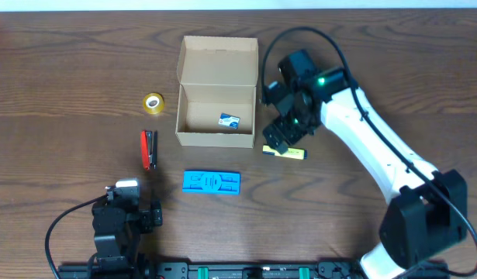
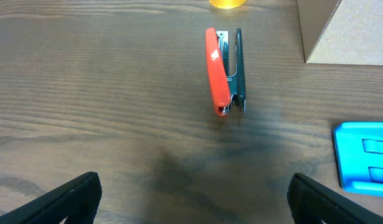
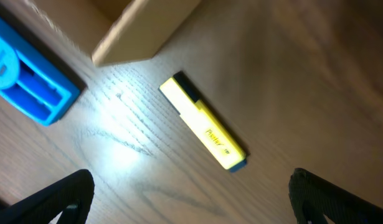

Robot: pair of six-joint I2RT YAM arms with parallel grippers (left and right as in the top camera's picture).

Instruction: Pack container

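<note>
The tan cardboard container stands open at the table's upper middle, flap lid raised at the back, with a small blue-and-white item inside. Its corner shows in the left wrist view and the right wrist view. My right gripper is open and empty, hovering just right of the box above a yellow highlighter, which lies on the wood in the right wrist view. My left gripper is open and empty at the front left, facing a red stapler.
A flat blue plastic rectangle lies in front of the box, also seen in the left wrist view and right wrist view. A yellow tape roll sits left of the box. The red stapler lies below it.
</note>
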